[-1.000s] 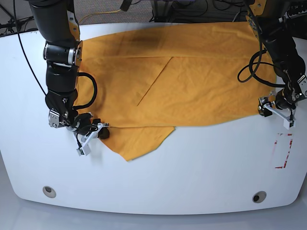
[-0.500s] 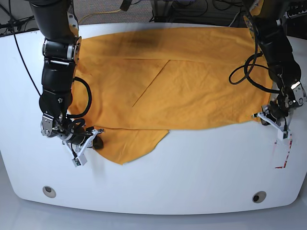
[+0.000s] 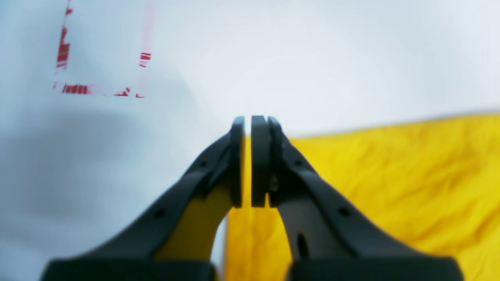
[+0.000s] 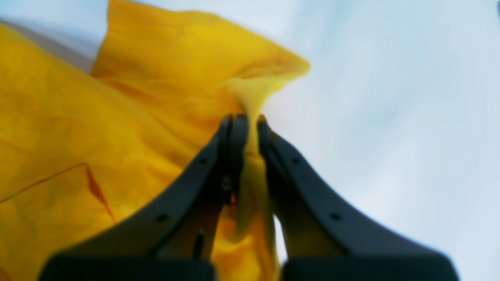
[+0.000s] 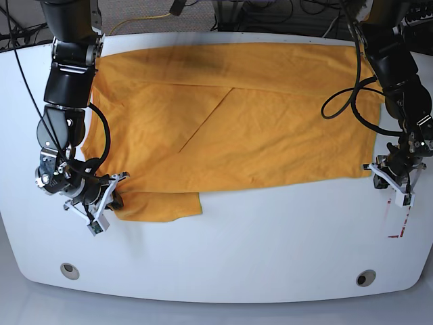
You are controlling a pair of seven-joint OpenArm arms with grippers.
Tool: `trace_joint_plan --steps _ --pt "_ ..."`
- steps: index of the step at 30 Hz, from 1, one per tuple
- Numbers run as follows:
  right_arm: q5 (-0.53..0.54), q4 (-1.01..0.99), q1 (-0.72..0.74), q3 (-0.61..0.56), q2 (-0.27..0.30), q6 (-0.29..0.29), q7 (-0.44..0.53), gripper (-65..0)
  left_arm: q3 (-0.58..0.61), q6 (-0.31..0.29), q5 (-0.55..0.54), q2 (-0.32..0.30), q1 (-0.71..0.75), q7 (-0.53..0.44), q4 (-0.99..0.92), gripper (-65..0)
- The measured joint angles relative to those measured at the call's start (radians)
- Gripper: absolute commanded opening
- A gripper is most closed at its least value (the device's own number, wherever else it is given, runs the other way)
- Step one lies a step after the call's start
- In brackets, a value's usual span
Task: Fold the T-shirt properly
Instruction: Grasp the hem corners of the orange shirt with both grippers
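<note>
Left end effector (image 5: 392,181) is not yet holding the T-shirt (image 5: 257,128) hem, right end effector (image 5: 101,206) still pinching its corner (only one edge held), so the worktop (image 5: 270,244) fold cannot start yet.

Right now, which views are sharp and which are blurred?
Base view: sharp, evenly lit, T-shirt creases clear. Left wrist view: soft throughout, the red marking smeared. Right wrist view: heavily blurred, cloth detail lost around the right tool.
</note>
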Motion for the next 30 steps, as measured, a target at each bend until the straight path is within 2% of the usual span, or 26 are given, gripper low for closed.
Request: trace_joint_plan --steps 2,3,5,6,7,11,14,17,21,27,30 --pt "0.004 0.006 -0.015 0.000 0.002 0.002 0.001 -65.0 -0.004 0.007 0.000 -0.010 0.011 0.025 0.001 -44.0" --pt "0.001 0.005 -0.020 0.000 0.002 0.002 -0.001 -65.0 -0.010 0.014 0.008 -0.011 0.013 0.045 0.000 -34.9" --pt "-0.003 0.004 -0.029 0.000 -0.001 0.002 -0.007 -65.0 -0.027 0.033 0.011 -0.010 0.019 0.060 0.000 -21.7" --pt "-0.003 0.004 -0.031 0.000 -0.001 0.002 -0.006 -65.0 -0.048 0.036 0.000 -0.006 0.022 0.059 0.000 -15.8" --pt "-0.003 0.004 -0.032 -0.002 -0.002 0.003 -0.006 -65.0 -0.074 0.043 -0.007 -0.001 0.027 0.051 0.000 -13.7" --pt "-0.005 0.004 -0.035 0.000 -0.012 0.002 -0.007 -65.0 -0.104 0.074 0.011 -0.008 0.042 0.053 -0.010 -16.0" --pt "0.000 0.004 -0.037 -0.001 -0.032 0.002 -0.006 -65.0 -0.060 0.074 0.008 -0.016 0.035 0.049 -0.063 -16.1" --pt "0.000 0.004 -0.039 -0.002 -0.038 0.002 -0.005 -65.0 -0.039 0.068 -0.001 0.003 0.010 0.050 -0.137 -16.2" --pt "-0.007 0.004 -0.040 0.001 -0.041 0.000 -0.006 -65.0 -0.039 0.067 -0.005 0.005 -0.024 0.000 -0.232 -16.2" --pt "-0.003 0.004 -0.040 -0.002 -0.064 0.000 -0.003 -65.0 -0.046 0.068 -0.003 0.009 -0.045 -0.025 -0.275 -16.7" --pt "-0.004 0.004 -0.040 -0.002 -0.060 0.001 -0.005 -65.0 -0.041 0.037 -0.005 0.026 -0.048 -0.031 -0.277 -23.1"
